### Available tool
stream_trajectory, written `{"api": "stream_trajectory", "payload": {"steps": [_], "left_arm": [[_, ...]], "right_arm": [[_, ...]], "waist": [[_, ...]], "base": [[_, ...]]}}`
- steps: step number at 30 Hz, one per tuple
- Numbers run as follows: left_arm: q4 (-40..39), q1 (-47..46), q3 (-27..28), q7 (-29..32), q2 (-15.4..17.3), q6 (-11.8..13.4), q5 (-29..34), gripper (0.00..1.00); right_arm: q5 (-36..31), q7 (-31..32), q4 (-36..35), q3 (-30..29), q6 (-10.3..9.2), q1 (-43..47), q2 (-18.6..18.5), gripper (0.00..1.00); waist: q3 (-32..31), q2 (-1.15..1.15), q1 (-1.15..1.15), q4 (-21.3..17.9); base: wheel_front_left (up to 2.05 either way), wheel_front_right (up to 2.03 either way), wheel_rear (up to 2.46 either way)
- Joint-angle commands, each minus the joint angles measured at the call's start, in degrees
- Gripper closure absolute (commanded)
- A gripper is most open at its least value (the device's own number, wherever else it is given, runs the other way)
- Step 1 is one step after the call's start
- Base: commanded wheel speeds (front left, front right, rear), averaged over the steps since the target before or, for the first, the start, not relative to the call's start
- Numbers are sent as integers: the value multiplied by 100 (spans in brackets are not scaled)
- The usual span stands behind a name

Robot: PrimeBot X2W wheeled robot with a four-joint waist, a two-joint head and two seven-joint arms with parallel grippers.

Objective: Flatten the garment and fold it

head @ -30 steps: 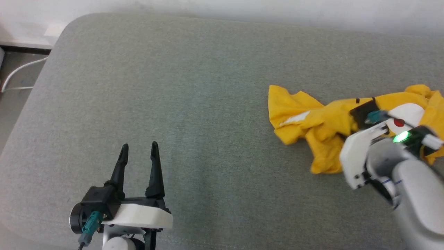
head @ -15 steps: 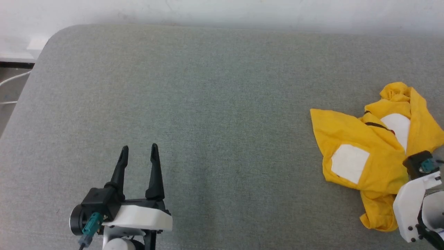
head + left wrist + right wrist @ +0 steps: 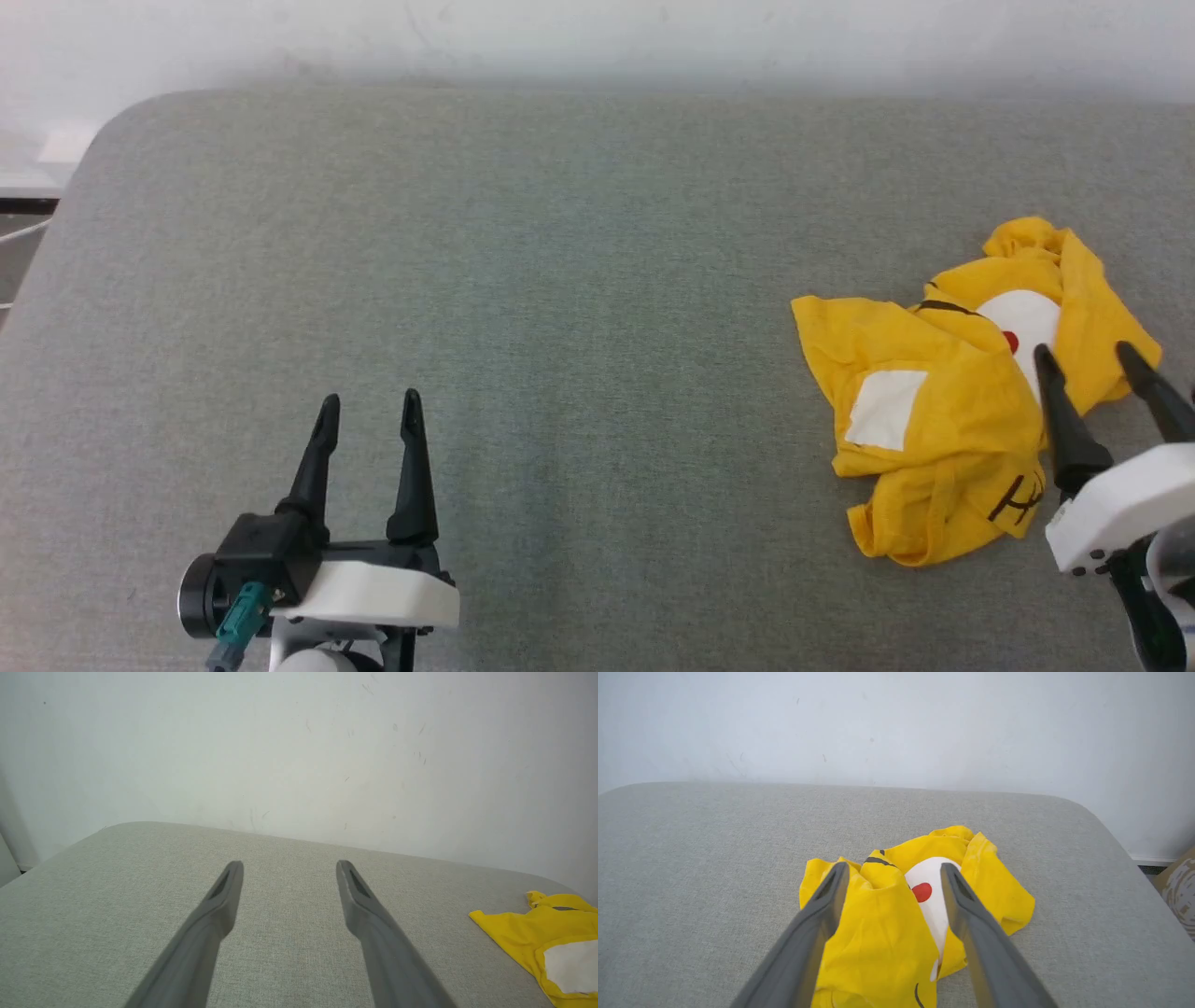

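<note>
The garment (image 3: 952, 411), a bright yellow T-shirt with white patches, a red dot and black marks, lies crumpled on the right side of the grey cushion (image 3: 560, 280). My right gripper (image 3: 1083, 355) hovers over its right part, open, nothing between the fingers. Through the right wrist view the garment (image 3: 878, 933) sits bunched under and between the spread fingers of the right gripper (image 3: 894, 870), the red dot (image 3: 922, 892) showing between them. My left gripper (image 3: 369, 406) stands open and empty at the lower left, far from the shirt. The left wrist view has the left gripper (image 3: 289, 865) open, the garment's edge (image 3: 532, 933) at far right.
A pale wall (image 3: 597, 37) runs behind the cushion. The cushion's rounded left corner (image 3: 103, 121) drops to a floor with a white cable (image 3: 19, 233). A brown patterned object (image 3: 1181, 886) sits beyond the cushion's right edge. Bare grey fabric spans the middle and left.
My right gripper has opened and let go of the garment, which dropped in a heap on the right. The head camera has shifted. The left gripper has moved only slightly.
</note>
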Motion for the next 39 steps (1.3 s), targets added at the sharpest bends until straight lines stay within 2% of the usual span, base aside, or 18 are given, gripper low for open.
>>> {"api": "stream_trajectory", "payload": {"steps": [1,4,7,16,25,32,39], "left_arm": [[-27,69,20,-26,-6,-24,33,0],[-54,89,46,-26,-6,-14,24,0],[-55,89,41,-26,-6,-12,19,0],[-8,-51,-62,-26,-6,-31,-24,0],[30,-232,-215,-26,-6,-25,-107,0],[65,-440,-337,-26,-6,1,-184,0],[86,-535,-398,-26,-6,48,-247,0]], "right_arm": [[-80,-110,-102,-28,-11,122,75,0],[-211,-359,-342,113,-11,311,268,0],[-312,-339,-329,374,-11,326,310,0],[-291,266,119,885,-11,-669,-175,0],[-54,1583,1284,1572,-11,-1934,-851,0],[46,2137,2439,1928,-11,-2725,-948,0],[-1,2591,3371,1924,-11,-2968,-828,0]], "waist": [[25,0,0,-69],[55,0,0,-171],[76,0,0,-227],[182,0,0,-64],[480,0,0,303],[724,0,0,626],[857,0,0,875]], "base": [[0,0,0],[0,0,0],[0,0,0],[0,0,0],[0,0,0],[0,0,0],[0,0,0]]}}
